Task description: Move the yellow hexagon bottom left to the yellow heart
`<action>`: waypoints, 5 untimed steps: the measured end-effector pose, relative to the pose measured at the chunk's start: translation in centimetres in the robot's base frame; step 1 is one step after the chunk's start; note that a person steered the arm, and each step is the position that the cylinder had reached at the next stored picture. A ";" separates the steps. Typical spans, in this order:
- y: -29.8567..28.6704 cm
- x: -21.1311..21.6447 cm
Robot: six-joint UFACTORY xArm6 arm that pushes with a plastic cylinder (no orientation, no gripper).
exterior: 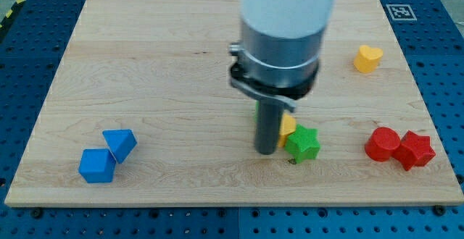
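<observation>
The yellow hexagon (288,127) lies near the middle of the board, mostly hidden behind my rod, touching the green star (302,144) at its lower right. My tip (265,151) rests on the board just left of the hexagon and the star. The yellow heart (367,57) sits far off at the view's upper right. A sliver of another green block (256,113) shows behind the rod's left side.
A blue cube (97,166) and a blue triangular block (119,143) touch at the view's lower left. A red cylinder (382,144) and a red star-like block (415,150) touch at the lower right. The wooden board (145,65) ends near them.
</observation>
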State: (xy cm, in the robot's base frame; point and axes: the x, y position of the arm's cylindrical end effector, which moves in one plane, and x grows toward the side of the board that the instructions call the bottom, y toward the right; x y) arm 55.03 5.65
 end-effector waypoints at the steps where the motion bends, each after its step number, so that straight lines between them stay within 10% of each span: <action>1: 3.6 -0.4; 5: -1.1 -1.2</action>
State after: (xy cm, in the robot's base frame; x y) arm 53.83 4.52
